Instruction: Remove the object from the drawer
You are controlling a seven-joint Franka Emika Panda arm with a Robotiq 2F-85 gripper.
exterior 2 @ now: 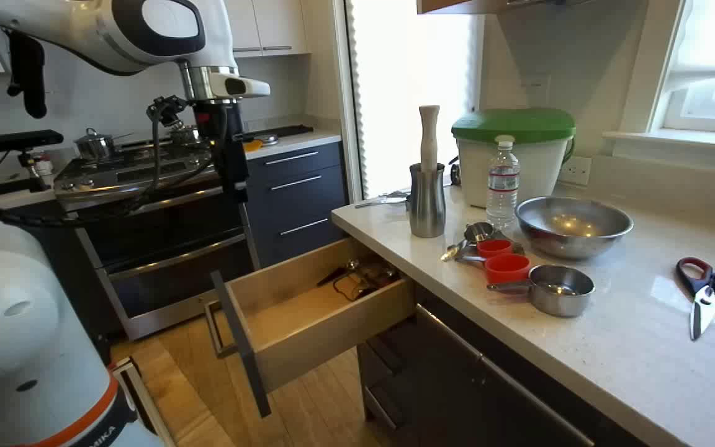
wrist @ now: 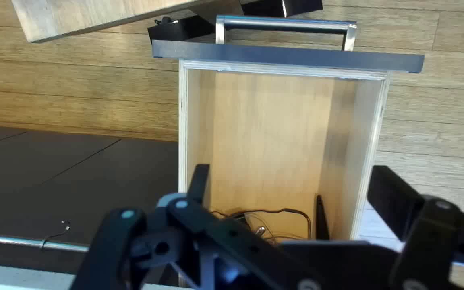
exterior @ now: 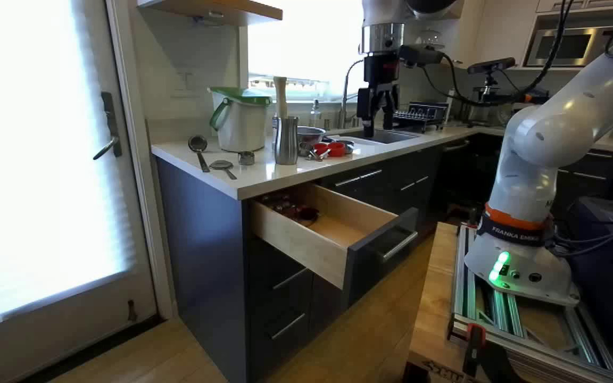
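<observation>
1. Drawer (exterior: 298, 242): pulled out from beneath the surface (exterior 2: 643, 347); the opening is done.
2. Clutter (exterior 2: 370, 276): dark and shiny pieces toward the drawer's back; I cannot tell which one is meant.
3. End effector (wrist: 290, 181): spread wide, holding nothing, above the drawer; I judge grasp and lift-out both left to do.
4. Beyond, on the surface: bowl (exterior 2: 573, 231), scissors (exterior 2: 704, 304).

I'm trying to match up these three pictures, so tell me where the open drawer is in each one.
In an exterior view: the drawer is slightly right of and below center.
In an exterior view: the drawer is in the lower half, mostly left of center.
In the wrist view: the drawer fills the middle, reaching near the top edge.
All three share its bar handle.
</observation>
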